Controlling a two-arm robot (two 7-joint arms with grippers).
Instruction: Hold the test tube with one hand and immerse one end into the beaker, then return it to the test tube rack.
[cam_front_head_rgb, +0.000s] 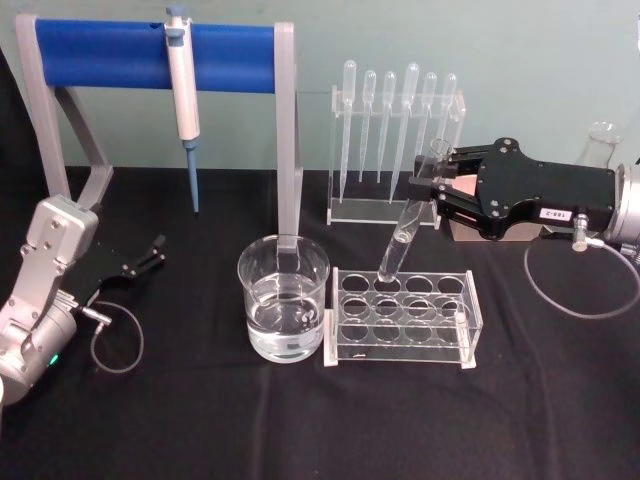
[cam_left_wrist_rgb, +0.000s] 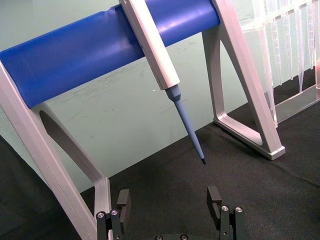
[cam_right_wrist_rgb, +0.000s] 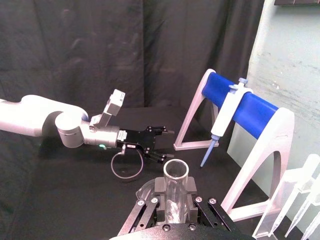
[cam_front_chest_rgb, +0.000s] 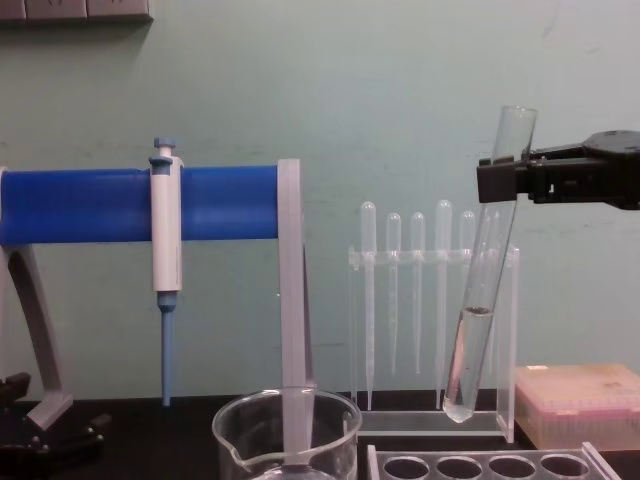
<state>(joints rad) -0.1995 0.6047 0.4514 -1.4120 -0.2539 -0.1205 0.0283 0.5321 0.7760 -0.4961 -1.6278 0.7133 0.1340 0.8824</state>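
The right tool (cam_front_head_rgb: 428, 190) is clenched on the test tube (cam_front_head_rgb: 403, 228) near its rim, with the tube's round end tilted just above the rack (cam_front_head_rgb: 468, 322). At that tilt the end could catch a hole's edge and shove the rack into the beaker (cam_front_head_rgb: 252, 300). The left tool (cam_front_head_rgb: 150, 252) is released, well apart.

Your right arm's black boxy two-fingered gripper (cam_front_head_rgb: 428, 192) reaches in level from the right on its silver-grey cylindrical wrist (cam_front_head_rgb: 628, 212), fingers clamped near the rim of the long clear glass test tube (cam_front_head_rgb: 401, 235). Your left gripper (cam_front_head_rgb: 152, 252) sits low at the left, fingers spread apart.
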